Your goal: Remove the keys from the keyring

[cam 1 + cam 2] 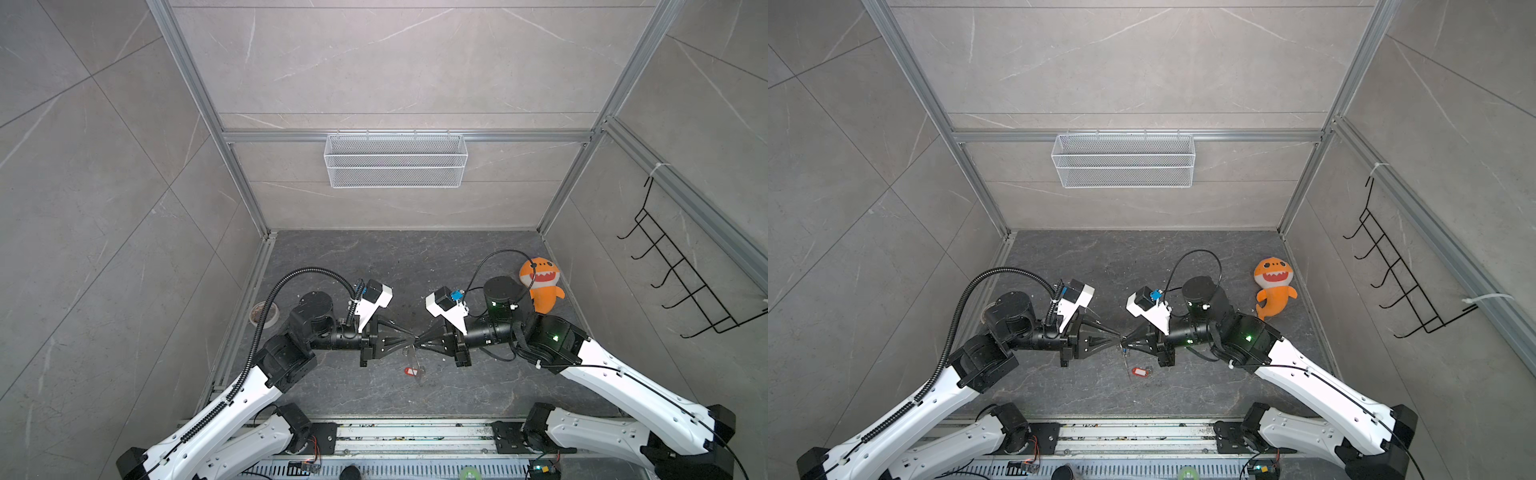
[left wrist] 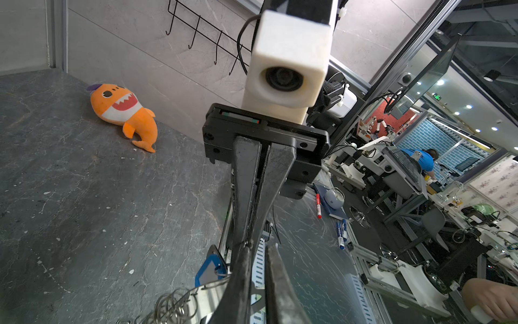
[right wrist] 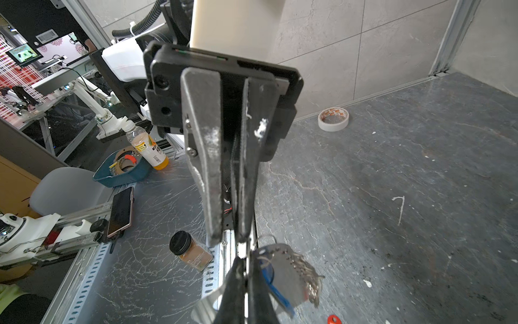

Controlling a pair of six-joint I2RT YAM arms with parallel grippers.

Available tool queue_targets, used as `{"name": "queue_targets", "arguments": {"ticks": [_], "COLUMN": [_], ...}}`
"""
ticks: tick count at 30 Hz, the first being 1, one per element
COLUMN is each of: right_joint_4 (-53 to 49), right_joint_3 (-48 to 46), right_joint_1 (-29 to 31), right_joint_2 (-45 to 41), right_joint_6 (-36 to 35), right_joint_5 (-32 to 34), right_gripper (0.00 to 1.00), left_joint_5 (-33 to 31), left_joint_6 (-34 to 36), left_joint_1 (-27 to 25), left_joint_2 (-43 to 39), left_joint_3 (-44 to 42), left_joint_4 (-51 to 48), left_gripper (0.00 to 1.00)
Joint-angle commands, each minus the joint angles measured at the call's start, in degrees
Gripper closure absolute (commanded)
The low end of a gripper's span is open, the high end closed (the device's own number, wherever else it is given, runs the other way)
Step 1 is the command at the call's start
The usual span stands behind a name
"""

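In both top views my two grippers meet tip to tip above the dark floor, the left gripper (image 1: 412, 338) (image 1: 1119, 337) facing the right gripper (image 1: 419, 340) (image 1: 1126, 340). The keyring (image 3: 283, 266), a grey oval plate edged with silver rings (image 2: 173, 305), hangs from the right gripper (image 3: 243, 259), whose jaws are shut on a thin metal part of it. A blue-tagged key (image 2: 207, 269) dangles on the keyring. The left gripper (image 2: 259, 245) has a narrow gap between its jaws, with nothing clearly clamped. A red-tagged key (image 1: 411, 371) (image 1: 1140, 372) lies loose on the floor below.
An orange shark plush (image 1: 540, 286) lies at the right wall. A tape roll (image 1: 264, 311) sits by the left wall. A white wire basket (image 1: 395, 160) hangs on the back wall and a black hook rack (image 1: 681, 270) on the right wall.
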Motion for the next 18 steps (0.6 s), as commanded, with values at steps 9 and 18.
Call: {"name": "queue_targets", "arguments": {"ticks": [9, 18], "right_joint_4": [2.02, 3.62], "right_joint_3": [1.03, 1.05], "right_joint_1": [-0.19, -0.2], "right_joint_2": [-0.73, -0.38], "right_joint_6": [0.37, 1.26], "right_joint_5": [-1.48, -0.33], "right_gripper": [1.0, 1.0], "left_joint_5": [-0.75, -0.59], "left_joint_6": [0.56, 0.75], "left_joint_1": [0.19, 0.15], "left_joint_2": [-0.93, -0.22], "left_joint_3": [0.51, 0.98], "left_joint_4": [-0.72, -1.47], "left_gripper": [0.83, 0.73]}}
